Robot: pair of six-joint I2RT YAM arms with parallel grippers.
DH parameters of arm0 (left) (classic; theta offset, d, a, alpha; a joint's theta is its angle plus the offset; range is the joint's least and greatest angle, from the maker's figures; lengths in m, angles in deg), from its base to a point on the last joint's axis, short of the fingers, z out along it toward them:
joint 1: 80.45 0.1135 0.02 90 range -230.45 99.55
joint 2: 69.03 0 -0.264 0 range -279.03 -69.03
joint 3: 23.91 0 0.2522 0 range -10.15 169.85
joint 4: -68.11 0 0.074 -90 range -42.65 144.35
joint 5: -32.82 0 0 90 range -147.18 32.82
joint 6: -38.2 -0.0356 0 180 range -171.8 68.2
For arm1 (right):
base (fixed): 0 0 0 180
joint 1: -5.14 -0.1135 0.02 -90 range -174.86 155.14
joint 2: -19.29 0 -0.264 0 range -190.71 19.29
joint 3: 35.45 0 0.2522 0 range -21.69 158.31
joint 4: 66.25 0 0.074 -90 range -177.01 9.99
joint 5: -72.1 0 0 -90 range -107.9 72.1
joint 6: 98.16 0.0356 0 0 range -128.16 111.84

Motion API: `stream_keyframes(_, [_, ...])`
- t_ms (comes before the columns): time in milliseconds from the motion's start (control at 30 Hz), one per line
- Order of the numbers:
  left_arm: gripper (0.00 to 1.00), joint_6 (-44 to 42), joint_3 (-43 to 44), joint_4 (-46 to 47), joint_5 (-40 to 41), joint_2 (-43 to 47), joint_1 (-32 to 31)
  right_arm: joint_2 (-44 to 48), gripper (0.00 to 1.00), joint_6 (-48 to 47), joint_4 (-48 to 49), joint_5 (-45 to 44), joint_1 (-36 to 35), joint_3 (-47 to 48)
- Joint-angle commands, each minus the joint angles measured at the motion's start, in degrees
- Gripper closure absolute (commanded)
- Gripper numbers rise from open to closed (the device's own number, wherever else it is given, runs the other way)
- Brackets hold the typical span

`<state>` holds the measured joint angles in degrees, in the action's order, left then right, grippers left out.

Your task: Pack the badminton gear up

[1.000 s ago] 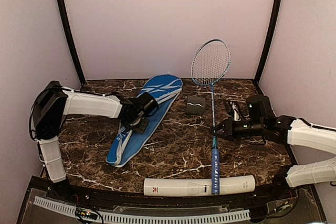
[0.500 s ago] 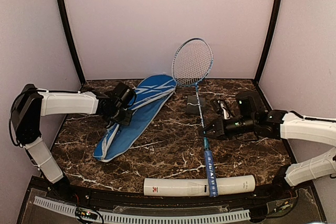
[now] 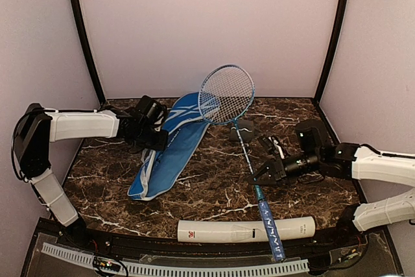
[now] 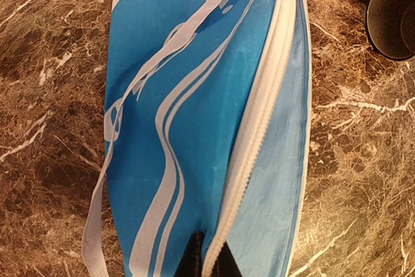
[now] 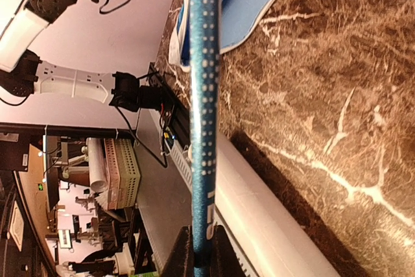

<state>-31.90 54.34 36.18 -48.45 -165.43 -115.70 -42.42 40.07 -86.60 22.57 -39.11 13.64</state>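
A blue-handled racket [image 3: 226, 94] is lifted at a slant, its head over the top of the blue zip bag [image 3: 170, 147] and its handle end [image 3: 272, 235] crossing the white tube [image 3: 220, 231]. My right gripper [image 3: 258, 176] is shut on the racket's shaft just above the grip; the right wrist view shows the handle [image 5: 202, 95] pinched between the fingers of that gripper [image 5: 202, 257]. My left gripper [image 3: 150, 135] is shut on the bag's edge. In the left wrist view the gripper [image 4: 207, 259] clamps the white zip trim [image 4: 259, 115] of the bag [image 4: 168, 95], which gapes a little.
A dark cap-like cup [image 3: 237, 135] stands behind the racket shaft, also seen as the cup [image 4: 391, 11]. A small black item with white parts [image 3: 277, 142] is part of the right gripper. The tube [image 5: 279, 225] lies along the table's front edge.
The right gripper has carried the racket left, tilting its head over the bag while the handle end swung out past the tube. The left gripper has dragged the bag's edge left and back.
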Motion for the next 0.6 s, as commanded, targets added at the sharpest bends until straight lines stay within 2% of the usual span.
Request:
stream_keyframes(0, [1.00,0.96,2.31,8.62,-1.15,2.61,2.05,2.20,1.00,3.54,1.61,8.50,-1.52,-3.22])
stream_keyframes(300, [1.00,3.32,-0.66,18.00,-4.46,6.92,2.20,0.86,1.00,10.27,6.34,16.07,-4.19,-5.16])
stream_keyframes(567, [1.00,3.06,-2.35,22.13,-2.58,9.66,2.21,-0.09,1.00,14.81,10.39,18.35,-6.07,-5.89])
